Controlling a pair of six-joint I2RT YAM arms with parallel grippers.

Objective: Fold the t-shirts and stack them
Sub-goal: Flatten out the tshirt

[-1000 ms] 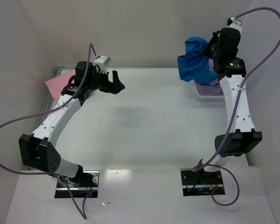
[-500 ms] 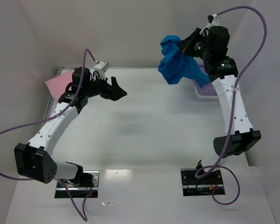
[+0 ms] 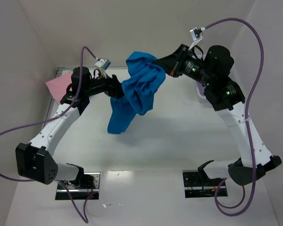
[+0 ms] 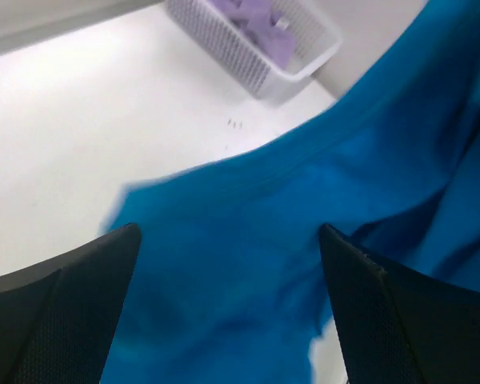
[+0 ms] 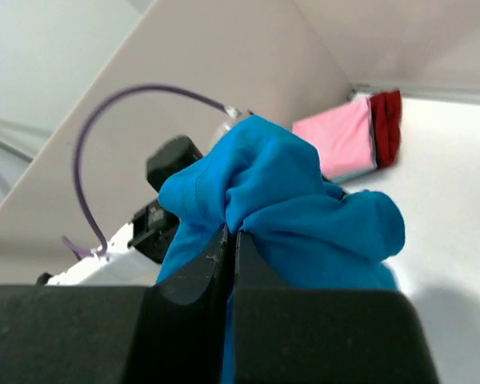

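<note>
The right gripper (image 5: 230, 240) is pinched tight on a bunch of the blue t-shirt (image 3: 137, 89) and holds it in the air over the far middle of the table (image 3: 179, 136). The cloth hangs crumpled, with its lower end dangling toward the table's centre. I cannot tell whether that tip touches the surface. Collar and sleeves are lost in the folds.

The left gripper (image 4: 228, 238) has its fingers spread wide, and blue cloth fills the space in front of them. Whether either finger touches it I cannot tell. From above, those fingers are visible at the edge of the hanging shirt.

At the far left corner lies a folded pink t-shirt (image 3: 56, 85), partly covered from above by the left arm (image 3: 61, 117). The right wrist view shows a strip of a red t-shirt (image 5: 388, 118) against its edge, though under or beside it I cannot say.

Near the far right edge stands a white mesh basket (image 4: 248, 60) holding lavender cloth (image 4: 256, 16). It is cut off at the top of the left wrist view and almost wholly hidden behind the right arm (image 3: 240, 122) from above.
</note>
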